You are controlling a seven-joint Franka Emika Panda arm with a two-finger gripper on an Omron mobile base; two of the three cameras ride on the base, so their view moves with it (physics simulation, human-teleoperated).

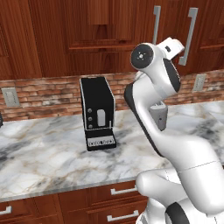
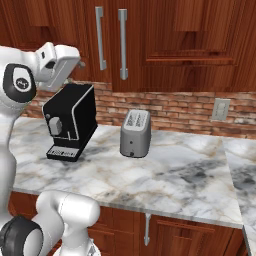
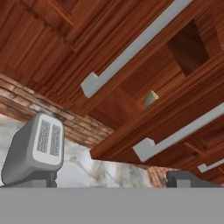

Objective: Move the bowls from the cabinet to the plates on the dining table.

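Grey-white marble counter (image 2: 165,175) carrying a black coffee machine (image 2: 70,121) standing at nine o'clock, grey toaster (image 2: 135,133) sitting mid-counter

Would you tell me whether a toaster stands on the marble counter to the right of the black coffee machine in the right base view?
Yes, a grey toaster stands upright on the marble counter, to the right of the black coffee machine and apart from it.

Even bright render, faint shadows, hand view perhaps softer
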